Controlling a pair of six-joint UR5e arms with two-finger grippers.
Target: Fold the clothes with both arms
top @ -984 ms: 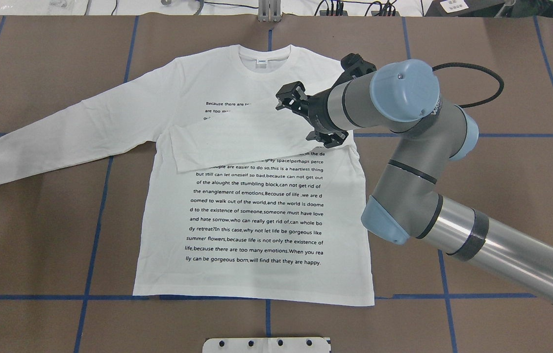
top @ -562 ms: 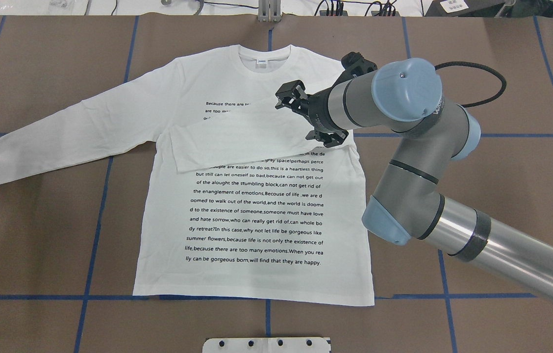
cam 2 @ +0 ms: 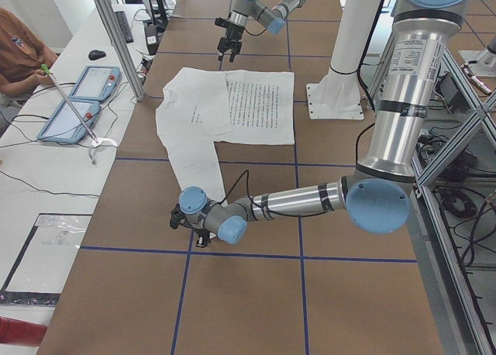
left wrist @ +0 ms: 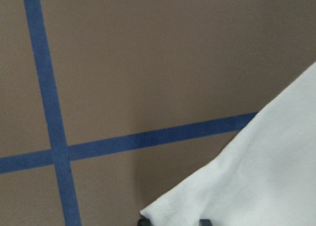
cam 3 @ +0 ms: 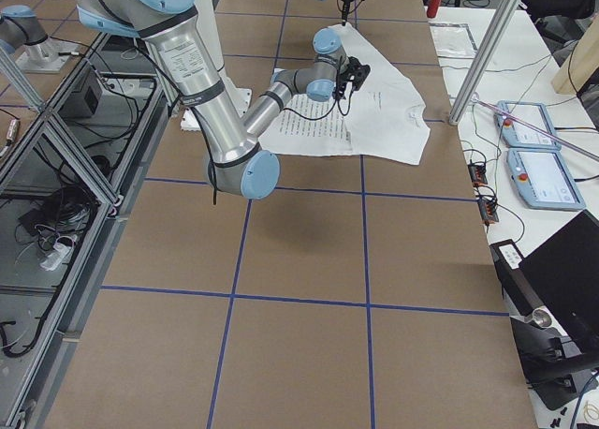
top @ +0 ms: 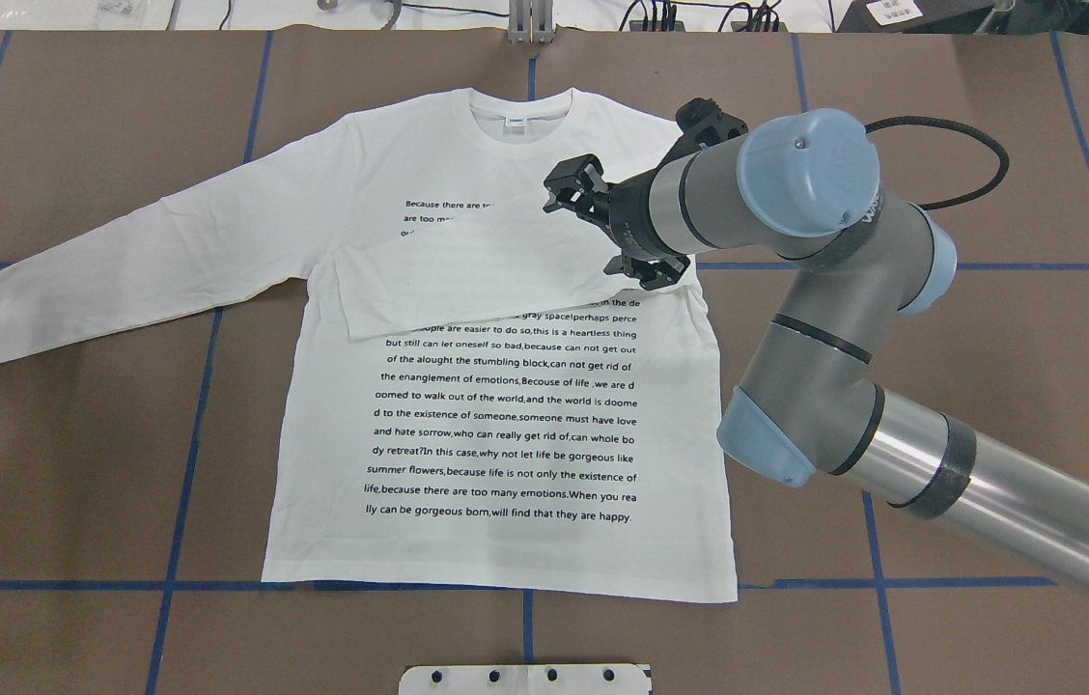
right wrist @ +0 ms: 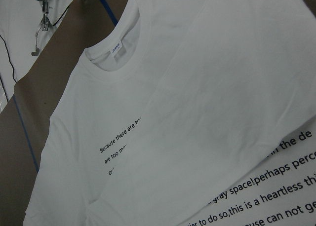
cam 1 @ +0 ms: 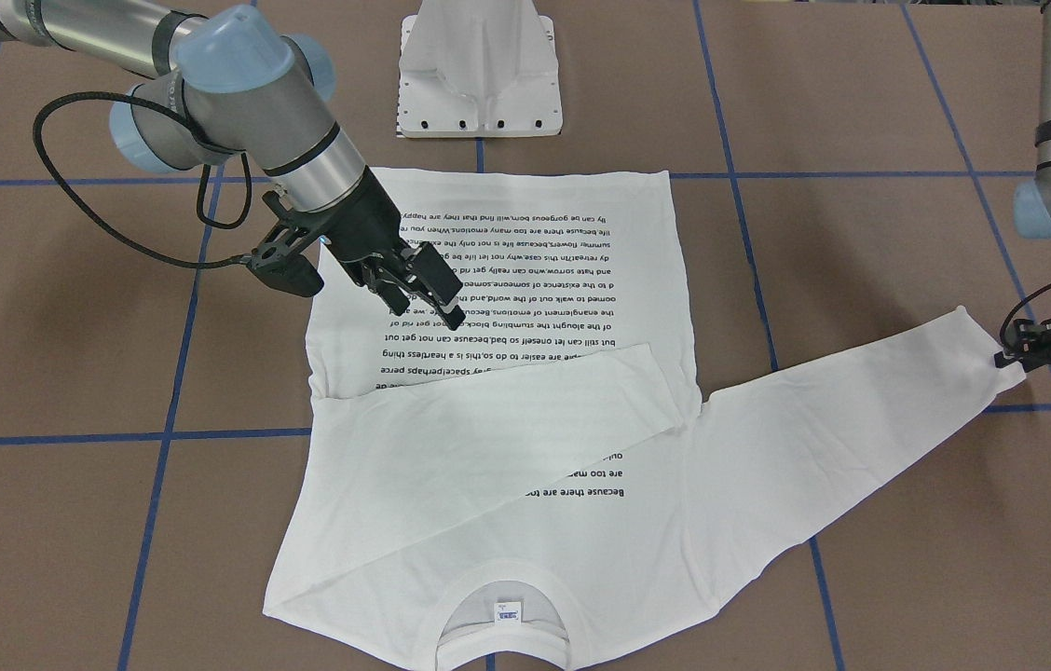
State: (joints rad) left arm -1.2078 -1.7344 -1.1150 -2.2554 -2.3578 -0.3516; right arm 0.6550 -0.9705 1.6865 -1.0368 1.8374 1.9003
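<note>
White, and only one of it: the shirt [top: 496, 434] lies flat and front up on the brown counter [top: 71, 463], hem toward the single white pedestal [cam 1: 479, 65]. Two arms, two claws. The right claw [cam 1: 428, 312] hangs above the shirt with its fingers parted and nothing in them. The left claw [cam 1: 1012, 359] touches the cuff of the outstretched sleeve [top: 149, 251] — whether it grips the cloth I cannot tell. The other sleeve [top: 467, 275] lies folded across the chest, covering part of the black text. Since a second ago the right arm [top: 989, 483] has edged slightly upward, its claw barely shifting; the shirt has not moved. The cloth is smooth with faint creases, the collar [top: 519, 145] a ribbed round band with a small label [top: 513, 123] — the arms are silver tubes with blue caps.
</note>
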